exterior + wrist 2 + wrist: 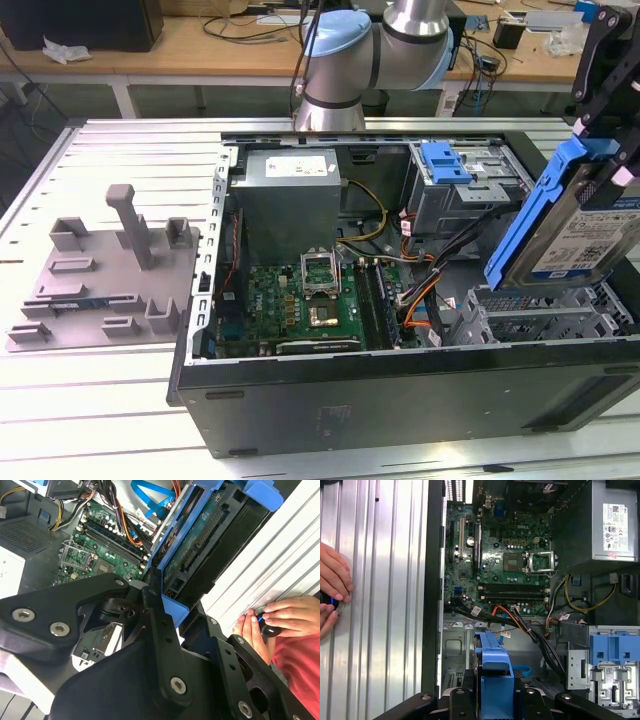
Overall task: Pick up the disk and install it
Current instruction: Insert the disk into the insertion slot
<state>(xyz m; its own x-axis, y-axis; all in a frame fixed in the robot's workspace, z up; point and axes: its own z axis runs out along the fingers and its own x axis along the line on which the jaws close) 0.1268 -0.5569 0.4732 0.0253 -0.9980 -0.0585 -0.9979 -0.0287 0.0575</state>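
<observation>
The disk (pixel 580 235) hangs tilted in the air over the open computer case's end at the exterior view's right. It is a silver drive with a white-and-blue label and a blue carrier frame along its edge. My gripper (pixel 603 150) is shut on its upper part. In the second wrist view the disk's (pixel 210 545) dark underside and connector edge show between the black fingers (pixel 155 615). In the first wrist view the blue carrier (pixel 494 670) sticks out from my gripper (pixel 494 700) above the case's drive bay area.
The open case (pixel 400 400) holds a green motherboard (pixel 300 300), a grey power supply box (pixel 285 195) and a grey drive cage with a blue latch (pixel 445 165). A grey fixture (pixel 110 270) lies at the exterior view's left. A person's hand (pixel 332 592) rests on the table.
</observation>
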